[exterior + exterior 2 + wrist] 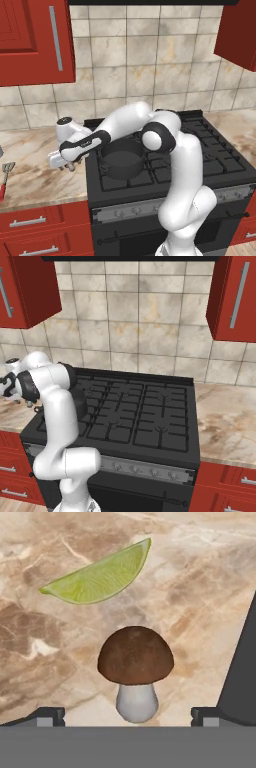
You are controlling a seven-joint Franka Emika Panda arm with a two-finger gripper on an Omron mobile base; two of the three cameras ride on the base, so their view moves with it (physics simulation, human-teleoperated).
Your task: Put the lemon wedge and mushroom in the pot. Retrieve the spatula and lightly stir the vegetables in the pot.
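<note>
Our hand [127, 714] hangs spread over the surface [210, 587], holding nothing. The mushroom [135, 669] stands upright between its tips; the lemon wedge [100, 579] lies just beyond, long axis crosswise.

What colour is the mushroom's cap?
Dark brown, above a pale whitish stem; the mushroom shows best in the hand view.

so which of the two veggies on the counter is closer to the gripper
The mushroom, brown-capped, stands just ahead of the open gripper; the lemon wedge lies farther off.
</note>
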